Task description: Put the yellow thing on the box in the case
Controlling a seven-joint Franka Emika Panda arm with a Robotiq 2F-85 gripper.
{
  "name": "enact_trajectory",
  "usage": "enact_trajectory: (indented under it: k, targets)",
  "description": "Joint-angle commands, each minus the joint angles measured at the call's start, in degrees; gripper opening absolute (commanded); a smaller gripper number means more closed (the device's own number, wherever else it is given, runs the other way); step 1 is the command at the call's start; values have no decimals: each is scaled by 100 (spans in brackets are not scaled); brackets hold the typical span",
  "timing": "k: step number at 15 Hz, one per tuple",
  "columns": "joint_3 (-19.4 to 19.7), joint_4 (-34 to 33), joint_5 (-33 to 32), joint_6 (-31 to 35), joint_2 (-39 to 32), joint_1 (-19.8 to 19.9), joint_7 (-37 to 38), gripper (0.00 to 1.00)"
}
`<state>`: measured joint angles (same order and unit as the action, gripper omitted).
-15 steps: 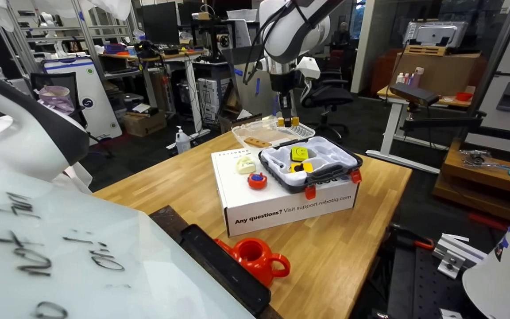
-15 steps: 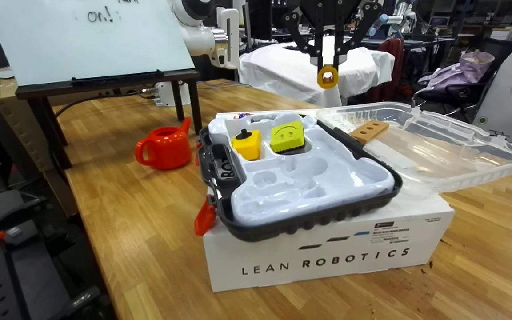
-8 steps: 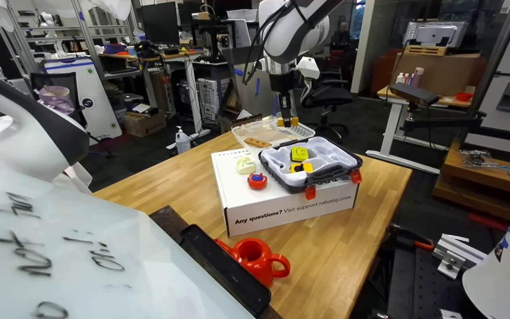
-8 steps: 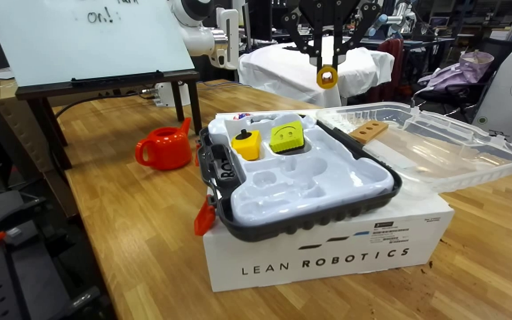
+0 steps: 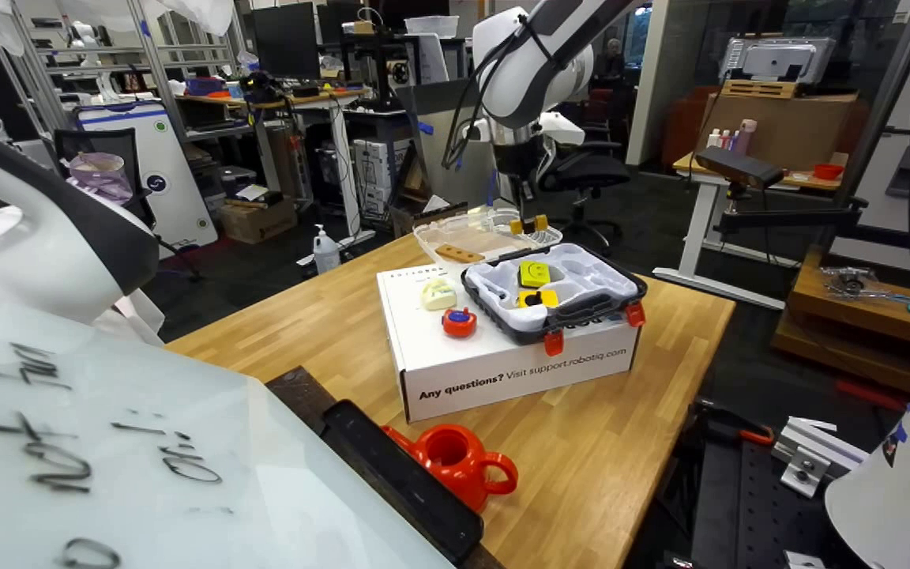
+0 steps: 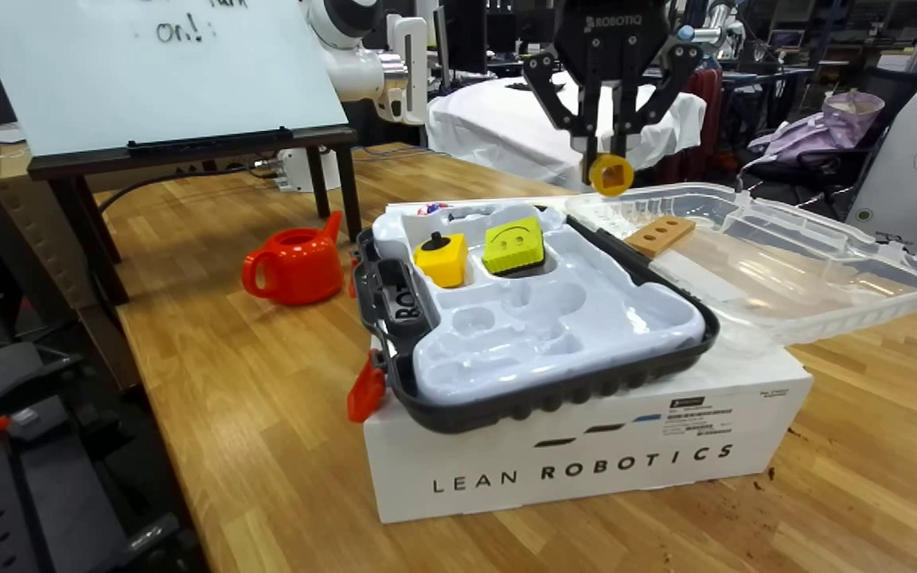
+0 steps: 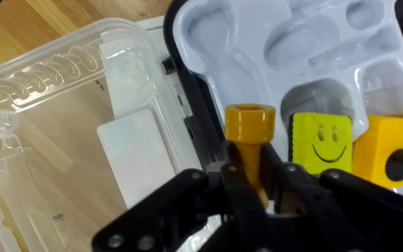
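Now: my gripper (image 6: pixel 602 150) has its fingers nearly together, pinching the waist of the yellow thing (image 7: pixel 249 126), a spool-like piece whose wider end juts past them. It hangs in the air near where lid (image 6: pixel 840 322) and case (image 6: pixel 498 412) meet, apparently clear of both; case rests on box (image 6: pixel 586 469). Step in hand, I judge: carry across and lower. Aim for the long hollow (image 7: pixel 233 70), away from the smiley lime block (image 7: pixel 322 140) and knobbed block (image 7: pixel 378 138). Best keep height until the case wall is passed; the jutting end would likely catch first. Set the piece fully down before parting fingers slowly, as its round end may roll.
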<state>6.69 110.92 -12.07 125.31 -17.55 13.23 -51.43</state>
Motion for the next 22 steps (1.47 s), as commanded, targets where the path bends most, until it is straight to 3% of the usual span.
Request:
enact_trajectory:
  k: [1,8,22]
  targets:
    - [-17,-189,52,-12,-181,286,-1260,5]
    - [-74,-583,439,-196,-746,480,-2508,5]
    - [-183,-542,793,-312,-827,473,-2878,5]
